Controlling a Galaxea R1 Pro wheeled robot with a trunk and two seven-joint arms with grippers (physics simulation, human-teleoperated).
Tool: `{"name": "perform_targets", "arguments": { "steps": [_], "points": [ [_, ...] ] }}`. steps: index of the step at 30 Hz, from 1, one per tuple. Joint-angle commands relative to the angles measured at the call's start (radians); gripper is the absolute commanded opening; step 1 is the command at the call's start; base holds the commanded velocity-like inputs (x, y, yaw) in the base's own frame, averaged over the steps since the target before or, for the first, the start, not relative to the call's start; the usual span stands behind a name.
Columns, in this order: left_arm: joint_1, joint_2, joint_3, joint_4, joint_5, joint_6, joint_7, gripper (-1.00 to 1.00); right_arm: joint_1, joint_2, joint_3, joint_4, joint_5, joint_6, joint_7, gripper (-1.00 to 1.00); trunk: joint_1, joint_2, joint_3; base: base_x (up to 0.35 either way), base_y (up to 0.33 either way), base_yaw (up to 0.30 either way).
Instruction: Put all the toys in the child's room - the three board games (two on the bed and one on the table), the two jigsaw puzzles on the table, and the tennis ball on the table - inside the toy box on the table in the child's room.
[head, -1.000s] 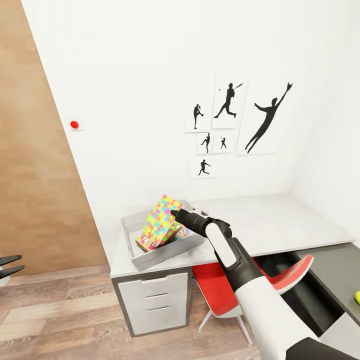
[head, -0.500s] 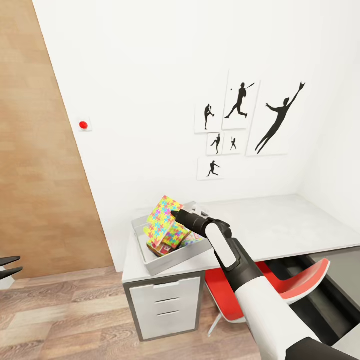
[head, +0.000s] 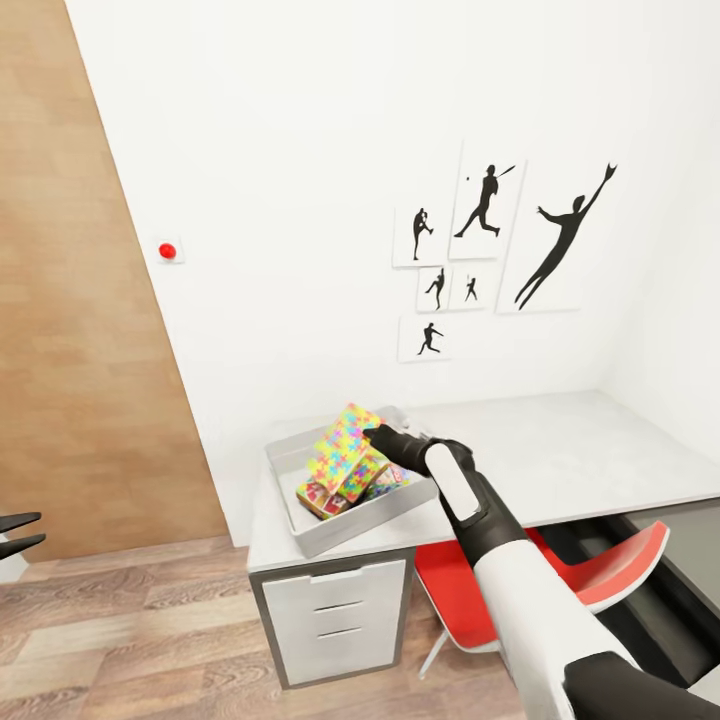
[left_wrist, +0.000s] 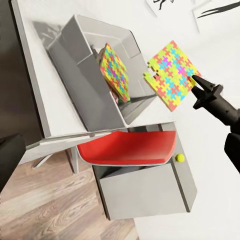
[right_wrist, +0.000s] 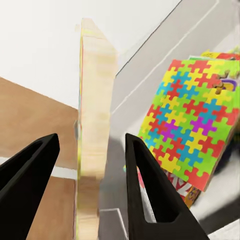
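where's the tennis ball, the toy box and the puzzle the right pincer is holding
tennis ball (left_wrist: 179, 158), left wrist view, its centre
toy box (head: 352, 523), head view, front wall
held puzzle (left_wrist: 171, 75), left wrist view, middle of its patterned face

Right arm (head: 520, 590) white w/ black joints, white oval panel nr wrist; slim black tapered jaws both sides.

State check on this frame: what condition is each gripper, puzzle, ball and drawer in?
right gripper: open, fingers either side of a puzzle
first jigsaw puzzle: upright between those fingers, at the toy box
second jigsaw puzzle: inside the toy box, leaning tilted
tennis ball: on the lower desk section, not boxed
desk drawers: shut
left gripper: looks open, empty
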Motion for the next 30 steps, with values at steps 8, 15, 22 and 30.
{"name": "perform_targets", "arguments": {
  "steps": [8, 15, 22, 30],
  "points": [
    [-0.001, 0.000, -0.001, 0.006, 0.000, 0.011, -0.004, 1.00, -0.030, 0.000, -0.034, 0.049, -0.040, 0.019, -0.008, -1.00, 0.001, -0.002, -0.002, 0.013, 0.119, 0.000],
    [-0.001, -0.001, -0.001, 0.006, 0.000, 0.011, -0.004, 1.00, -0.079, 0.000, -0.045, 0.126, -0.114, 0.037, -0.014, -1.00, 0.001, -0.002, -0.002, 0.001, 0.010, 0.000],
    [-0.001, -0.002, -0.001, 0.006, 0.000, 0.011, -0.004, 1.00, -0.104, -0.007, -0.102, 0.186, -0.121, 0.038, -0.042, -1.00, 0.001, -0.002, -0.002, 0.000, 0.000, 0.000],
    [-0.001, -0.003, -0.001, 0.006, 0.000, 0.011, -0.004, 1.00, -0.160, -0.036, -0.115, 0.334, -0.122, 0.032, -0.054, -1.00, 0.001, -0.002, -0.002, 0.004, 0.003, 0.000]
  ]
}}
